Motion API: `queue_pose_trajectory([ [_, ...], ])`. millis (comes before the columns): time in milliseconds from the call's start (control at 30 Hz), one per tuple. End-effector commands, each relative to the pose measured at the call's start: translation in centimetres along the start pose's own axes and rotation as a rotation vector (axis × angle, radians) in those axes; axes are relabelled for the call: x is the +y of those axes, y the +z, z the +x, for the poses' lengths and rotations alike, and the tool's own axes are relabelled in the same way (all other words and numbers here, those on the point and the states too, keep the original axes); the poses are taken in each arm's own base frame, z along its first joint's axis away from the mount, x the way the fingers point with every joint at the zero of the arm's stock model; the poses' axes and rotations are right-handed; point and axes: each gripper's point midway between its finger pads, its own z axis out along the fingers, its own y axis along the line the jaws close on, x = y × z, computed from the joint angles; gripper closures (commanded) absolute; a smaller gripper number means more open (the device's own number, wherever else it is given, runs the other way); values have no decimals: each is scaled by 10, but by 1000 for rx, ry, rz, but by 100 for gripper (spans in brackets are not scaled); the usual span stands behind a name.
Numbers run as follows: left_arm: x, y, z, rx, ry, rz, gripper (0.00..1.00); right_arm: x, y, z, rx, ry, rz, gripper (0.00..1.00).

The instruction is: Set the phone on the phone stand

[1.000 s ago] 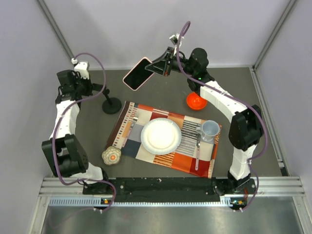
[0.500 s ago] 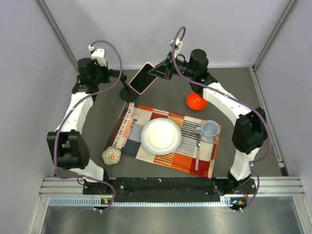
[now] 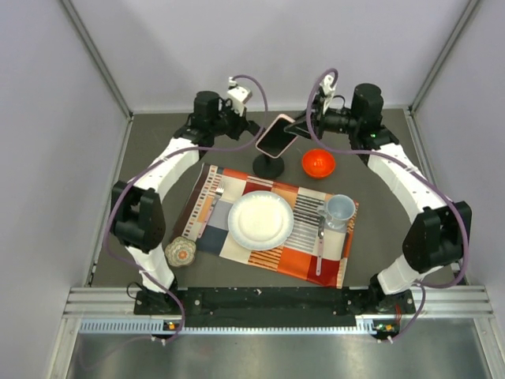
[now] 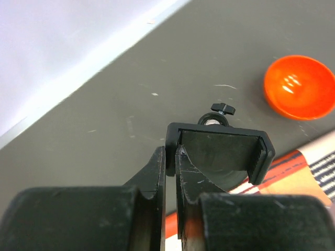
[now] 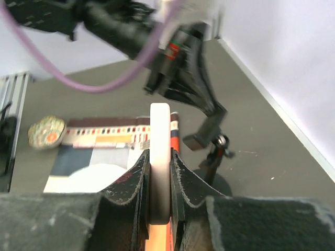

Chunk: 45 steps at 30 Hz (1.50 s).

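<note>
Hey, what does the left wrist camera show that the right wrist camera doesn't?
Only the left wrist: the orange bowl and the empty cradle of the stand, seen head-on. Only the right wrist: the phone edge-on between the right fingers, the plate and a patterned dish. Both: the stand, gripped by the left gripper, and the placemat.

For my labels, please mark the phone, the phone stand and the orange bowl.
phone (image 3: pixel 275 136): top external view, black screen.
phone stand (image 3: pixel 268 167): top external view, round base.
orange bowl (image 3: pixel 318 163): top external view, inner hollow.
</note>
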Motion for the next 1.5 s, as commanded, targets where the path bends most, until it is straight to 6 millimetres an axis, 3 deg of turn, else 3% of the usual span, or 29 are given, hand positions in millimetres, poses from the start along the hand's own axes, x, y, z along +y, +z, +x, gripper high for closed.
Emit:
queue_pose_trajectory([
  [0, -35, 10, -68, -208, 153, 142, 100, 56, -22, -19, -36, -324, -231, 100],
  [100, -57, 19, -69, -213, 212, 212, 100, 61, -26, -19, -55, -379, -278, 100],
  [267, -75, 26, -59, -193, 232, 284, 100, 60, -16, -14, -92, -410, -375, 100],
  [467, -77, 28, -62, -205, 247, 295, 100, 32, 5, -32, -134, -476, -359, 100],
  [533, -78, 29, -66, -208, 252, 305, 100, 19, 16, -21, -111, -429, -348, 100],
  [567, -79, 32, -63, -201, 250, 319, 100, 16, 18, -32, -115, -448, -346, 100],
  [833, -84, 37, -55, -174, 281, 347, 100, -10, 48, -17, -105, -505, -296, 100],
  [933, -86, 36, -51, -168, 302, 364, 100, -22, 52, -11, -95, -554, -263, 100],
  [1033, -86, 35, -47, -162, 316, 366, 100, -21, 53, -8, -106, -561, -276, 100],
  [1167, -80, 37, -47, -153, 282, 342, 100, 2, 39, -9, -121, -475, -349, 100],
  [1200, -80, 37, -50, -153, 258, 341, 100, 11, 35, -20, -175, -550, -363, 100],
  [1233, -78, 38, -49, -151, 249, 332, 100, 20, 27, 0, -166, -449, -371, 100],
  [1267, -76, 39, -50, -152, 242, 323, 100, 29, 18, -8, -193, -458, -372, 100],
  [1433, -70, 42, -49, -140, 190, 289, 100, 43, -32, -14, -307, -433, -355, 100],
  [1467, -72, 41, -49, -141, 181, 299, 100, 41, -33, -11, -302, -414, -358, 100],
])
